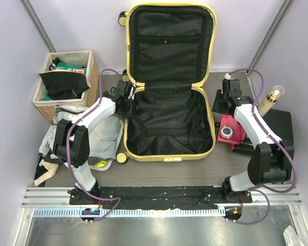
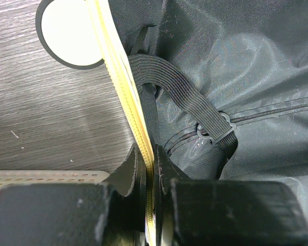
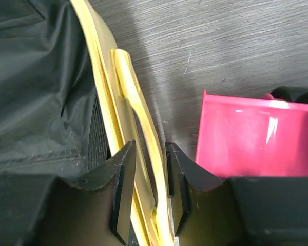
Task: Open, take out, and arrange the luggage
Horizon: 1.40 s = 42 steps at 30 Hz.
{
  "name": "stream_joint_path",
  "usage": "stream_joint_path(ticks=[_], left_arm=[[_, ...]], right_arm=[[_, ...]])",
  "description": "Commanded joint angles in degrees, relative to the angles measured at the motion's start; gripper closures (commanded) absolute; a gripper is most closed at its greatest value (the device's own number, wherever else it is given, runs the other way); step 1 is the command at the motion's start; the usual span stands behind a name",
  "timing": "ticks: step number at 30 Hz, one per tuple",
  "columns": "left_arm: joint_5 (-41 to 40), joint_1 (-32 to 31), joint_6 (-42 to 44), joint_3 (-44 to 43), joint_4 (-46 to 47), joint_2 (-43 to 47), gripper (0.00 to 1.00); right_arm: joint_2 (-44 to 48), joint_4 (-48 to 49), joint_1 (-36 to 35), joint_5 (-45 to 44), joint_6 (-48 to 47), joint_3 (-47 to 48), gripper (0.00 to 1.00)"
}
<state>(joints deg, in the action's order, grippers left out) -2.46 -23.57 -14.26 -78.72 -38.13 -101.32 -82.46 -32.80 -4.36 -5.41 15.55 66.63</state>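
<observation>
The pale-yellow luggage (image 1: 167, 158) lies open mid-table, its lid standing upright against the back wall, and the black lining shows nothing inside. My left gripper (image 1: 129, 97) is shut on its left zipper rim (image 2: 118, 77), jaws (image 2: 150, 154) pinching the yellow edge just below a cream wheel (image 2: 66, 31). My right gripper (image 1: 215, 105) sits at the right side. Its jaws (image 3: 149, 148) are part open around the yellow side handle (image 3: 138, 102) and rim (image 3: 100, 66), not shut on them.
A wicker basket (image 1: 46, 105) holding black and green clothes stands at back left, with a grey garment (image 1: 100, 138) in front of it. Right of the luggage are a pink box (image 1: 230, 130) (image 3: 251, 133), a black case (image 1: 280, 128) and a tan bottle (image 1: 269, 102).
</observation>
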Motion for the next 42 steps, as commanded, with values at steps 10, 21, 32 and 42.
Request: stream_joint_path(ticks=[10,21,32,42], left_arm=[[8.1,-3.5,4.6,0.9,-3.7,-1.0,1.0],[7.8,-3.5,4.4,1.2,-3.8,0.1,1.0],[7.6,-3.5,4.8,1.1,-3.9,1.4,1.0],[7.6,-3.6,4.9,1.4,-4.0,1.7,1.0]], right_arm=[[-12.6,-4.5,0.1,-11.7,0.9,8.1,0.6],[-14.8,-10.7,-1.2,-24.0,-1.0,11.8,0.59],[-15.4,-13.6,-1.1,-29.9,-3.8,9.1,0.59],[-14.6,-15.2,-0.9,-37.2,-5.9,8.2,0.58]])
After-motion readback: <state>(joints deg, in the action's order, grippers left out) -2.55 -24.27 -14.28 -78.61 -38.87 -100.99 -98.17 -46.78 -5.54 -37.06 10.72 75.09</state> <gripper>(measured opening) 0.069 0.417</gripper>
